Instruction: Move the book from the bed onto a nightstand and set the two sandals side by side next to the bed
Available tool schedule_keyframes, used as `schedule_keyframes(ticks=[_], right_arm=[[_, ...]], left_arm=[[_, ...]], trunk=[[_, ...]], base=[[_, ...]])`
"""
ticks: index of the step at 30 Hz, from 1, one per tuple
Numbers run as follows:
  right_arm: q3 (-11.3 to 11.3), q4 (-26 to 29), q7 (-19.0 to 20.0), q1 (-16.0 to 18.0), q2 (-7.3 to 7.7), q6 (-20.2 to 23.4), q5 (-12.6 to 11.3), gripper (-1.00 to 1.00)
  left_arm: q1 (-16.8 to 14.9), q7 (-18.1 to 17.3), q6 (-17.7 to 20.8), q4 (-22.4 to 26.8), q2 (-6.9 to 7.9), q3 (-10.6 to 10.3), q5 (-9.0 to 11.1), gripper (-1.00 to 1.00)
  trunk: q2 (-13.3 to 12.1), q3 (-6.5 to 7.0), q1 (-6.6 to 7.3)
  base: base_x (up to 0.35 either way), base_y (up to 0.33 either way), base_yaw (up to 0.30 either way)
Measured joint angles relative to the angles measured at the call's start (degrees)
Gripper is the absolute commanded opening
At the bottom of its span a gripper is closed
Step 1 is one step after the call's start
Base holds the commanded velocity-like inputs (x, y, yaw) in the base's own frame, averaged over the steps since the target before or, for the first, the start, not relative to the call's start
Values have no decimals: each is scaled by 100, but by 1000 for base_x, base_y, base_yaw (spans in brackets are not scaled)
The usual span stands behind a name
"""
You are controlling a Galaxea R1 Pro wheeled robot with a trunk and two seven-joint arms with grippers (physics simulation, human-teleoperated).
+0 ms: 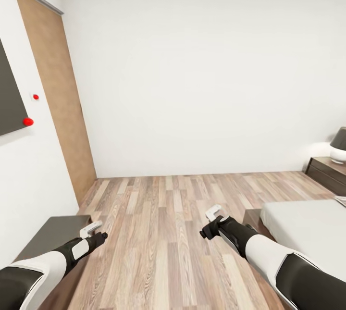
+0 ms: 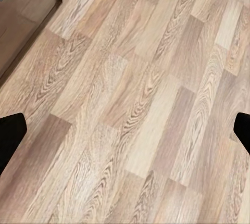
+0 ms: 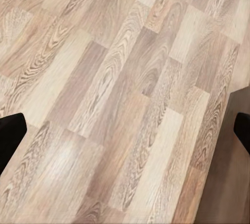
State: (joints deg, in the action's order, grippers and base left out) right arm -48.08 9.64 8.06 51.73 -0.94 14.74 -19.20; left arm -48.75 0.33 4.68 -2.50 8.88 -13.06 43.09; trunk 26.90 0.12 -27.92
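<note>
Here, both my left end effector (image 1: 92, 229) and right end effector (image 1: 213, 213) hang released over the plank floor (image 1: 173, 223), grasping nothing. The bed (image 1: 312, 233) lies at my right (nightstand (image 1: 329, 171) beyond it).

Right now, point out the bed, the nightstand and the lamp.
bed (image 1: 307, 233): head view, off-white mattress top.
nightstand (image 1: 327, 174): head view, dark drawer front.
lamp (image 1: 339, 149): head view, between dark shade and white base.

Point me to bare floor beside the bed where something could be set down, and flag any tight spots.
Widest free patch: the wood floor between the door wall and the bed, running up to the back wall. It sits ahead of the left gripper and right gripper. Tighter: at the nightstand with its lamp, and beside the dark cabinet.
</note>
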Motion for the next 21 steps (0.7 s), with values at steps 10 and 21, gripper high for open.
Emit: schedule_keyframes(ticks=[10,21], right_arm=[[-8,-6,41,-4,15,4,-8,100],[-34,-284,-12,-965,70,-350,-1346,100]], left_arm=[[0,-1,6,0,-4,0,0,100],[29,-1,6,1,-10,-8,-5,100]], trunk=[[0,0,0],[0,-1,0]], base=[[345,83,0],[345,6,0]])
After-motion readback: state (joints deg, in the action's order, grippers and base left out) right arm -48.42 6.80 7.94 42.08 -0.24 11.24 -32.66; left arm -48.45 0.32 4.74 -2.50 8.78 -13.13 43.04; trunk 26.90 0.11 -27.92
